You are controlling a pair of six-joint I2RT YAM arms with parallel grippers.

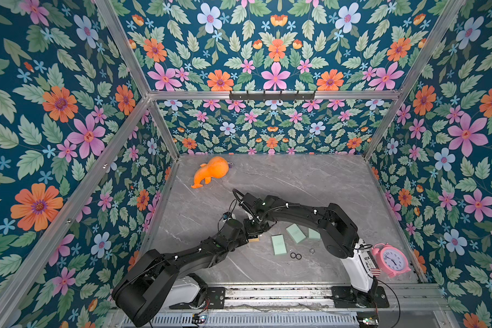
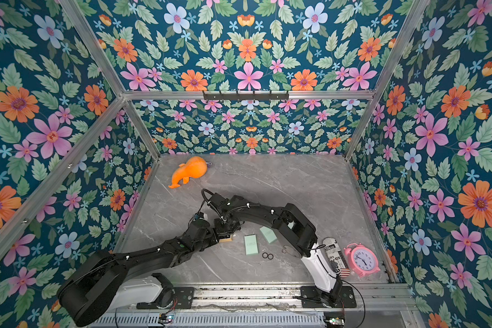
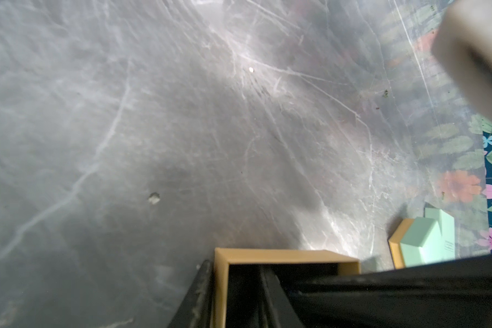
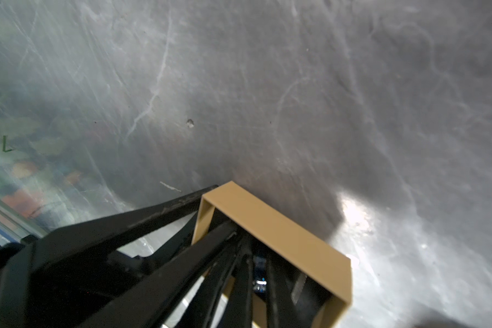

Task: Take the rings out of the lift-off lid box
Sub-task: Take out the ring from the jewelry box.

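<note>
The lift-off lid box (image 1: 255, 240) (image 3: 281, 253) (image 4: 281, 230) stands open on the marble table, with tan walls and a dark inside. My left gripper (image 3: 235, 265) (image 1: 249, 237) straddles one wall. One of its fingers (image 3: 193, 295) lies against the outside and the other is inside, a narrow dark gap off the wall. My right gripper (image 4: 252, 252) (image 1: 254, 231) reaches down into the box, shut. A small bluish glint shows behind its fingers, and I cannot tell what it is. Two black rings (image 1: 295, 256) and a silvery ring (image 1: 312, 251) lie on the table to the right.
Three mint-green box pieces (image 1: 278, 244) (image 1: 295, 233) (image 1: 314, 234) lie just right of the box, one partly under the right arm. An orange plush toy (image 1: 210, 171) lies at the back left. A pink alarm clock (image 1: 391, 259) and a printed can (image 2: 334, 255) stand at the front right.
</note>
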